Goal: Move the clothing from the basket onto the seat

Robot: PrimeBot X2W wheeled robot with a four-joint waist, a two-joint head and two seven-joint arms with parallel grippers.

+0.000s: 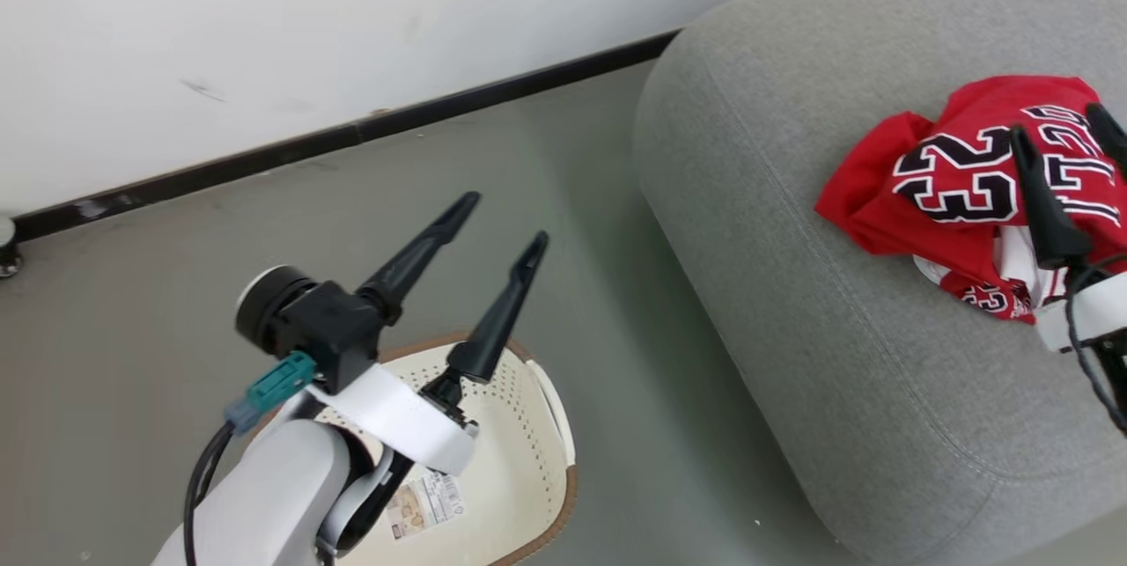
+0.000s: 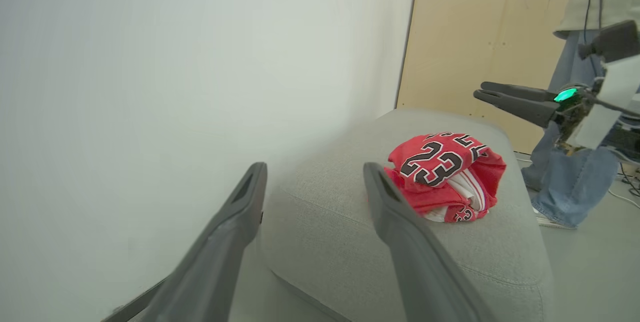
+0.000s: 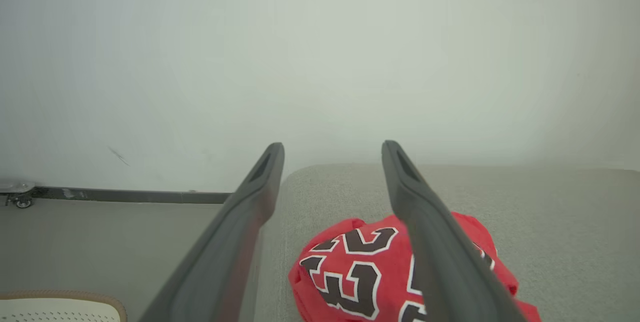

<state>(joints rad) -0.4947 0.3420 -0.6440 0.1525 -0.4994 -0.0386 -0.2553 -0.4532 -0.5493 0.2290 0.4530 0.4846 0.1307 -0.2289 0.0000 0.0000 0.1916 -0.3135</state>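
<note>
**Clothing (image 1: 951, 170) bunched on the seat (image 1: 792, 196); nothing held**

Head view: the left gripper (image 1: 504, 218) hangs over the basket (image 1: 528, 425), fingers spread and empty; the sticker (image 1: 427, 500) under its wrist is too small to read. The right gripper (image 1: 1057, 121), fingers likewise apart and holding nothing, sits over the clothing; "23" reads in black, outlined white.

Left wrist view: the clothing lies beyond the right-hand finger, well apart; "23" shows again, large and small.

Right wrist view: the clothing lies below the fingers, partly between them.

I judge it light, limp and slack, not fragile; pinch a raised fold rather than flat cloth.
</note>
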